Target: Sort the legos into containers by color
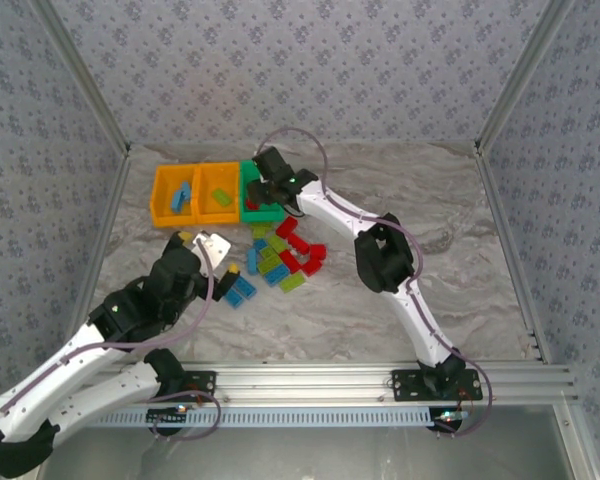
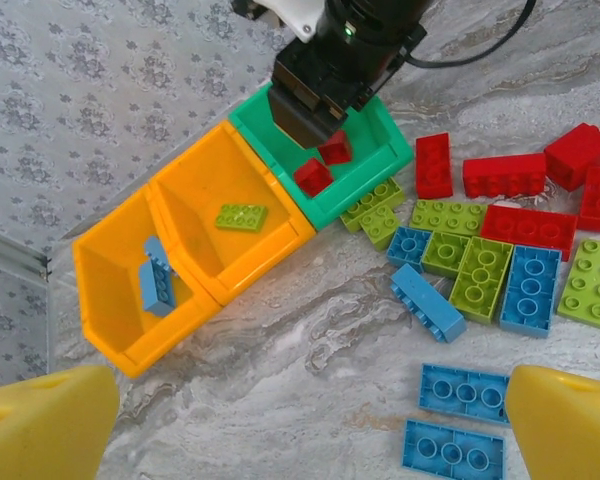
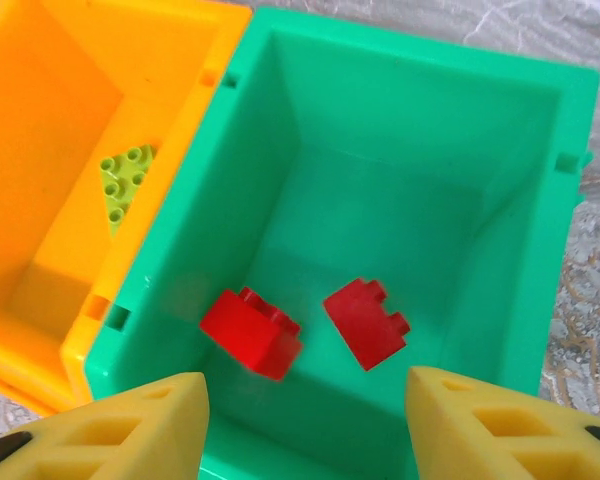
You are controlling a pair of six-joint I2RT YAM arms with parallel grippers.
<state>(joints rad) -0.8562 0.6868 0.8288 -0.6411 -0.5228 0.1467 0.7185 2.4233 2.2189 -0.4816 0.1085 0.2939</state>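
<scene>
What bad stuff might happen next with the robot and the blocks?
1. The right gripper hangs open over the green bin; pulling away, it might bump the wall and shove it.
2. The left gripper, open, hovers above two blue bricks lying close together; it might catch both or knock one aside.
</scene>
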